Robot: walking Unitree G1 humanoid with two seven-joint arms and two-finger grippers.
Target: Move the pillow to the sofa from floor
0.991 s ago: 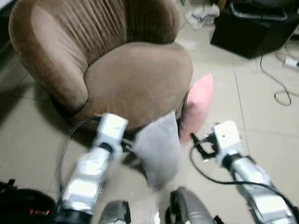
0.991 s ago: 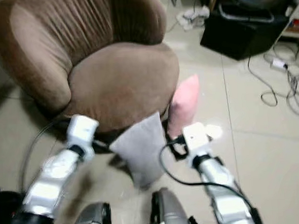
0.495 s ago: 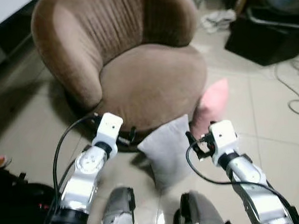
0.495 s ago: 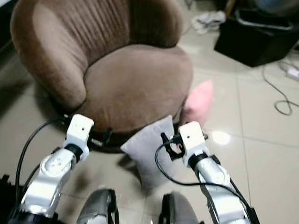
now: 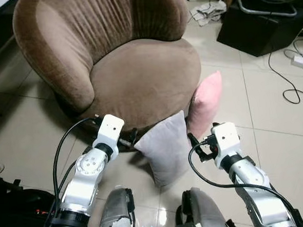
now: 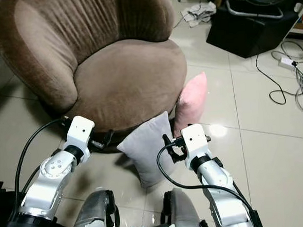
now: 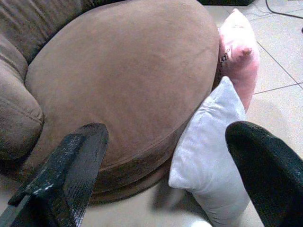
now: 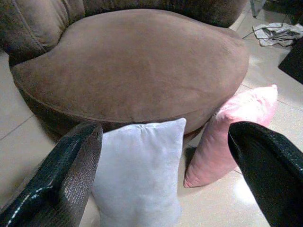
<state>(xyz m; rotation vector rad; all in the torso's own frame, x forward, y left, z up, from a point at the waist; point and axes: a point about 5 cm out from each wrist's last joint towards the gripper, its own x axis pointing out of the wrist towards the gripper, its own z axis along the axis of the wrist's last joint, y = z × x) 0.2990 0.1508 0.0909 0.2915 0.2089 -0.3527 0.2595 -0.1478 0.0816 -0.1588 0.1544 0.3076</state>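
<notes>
Even indoor light, sharp pics; glare spot on floor tiles [image 6: 218, 130], wrist-view jaws blurred up close.

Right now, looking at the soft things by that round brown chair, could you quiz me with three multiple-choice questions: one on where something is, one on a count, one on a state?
1. Where does the grey square pillow stand?
A. On the seat
B. On the tiled floor, leaning on the round brown velvet armchair
C. On the black box

2. How many pillows are by the chair?
A. One
B. Two
C. Three

3. How are the left gripper and the right gripper?
A. Both open, holding nothing
B. Both shut on a pillow
C. One holds a cable

Answers: 1 B, its base is on the tiles; 2 B, grey plus the pink pillow; 3 A, fingers wide apart in both wrist views.
</notes>
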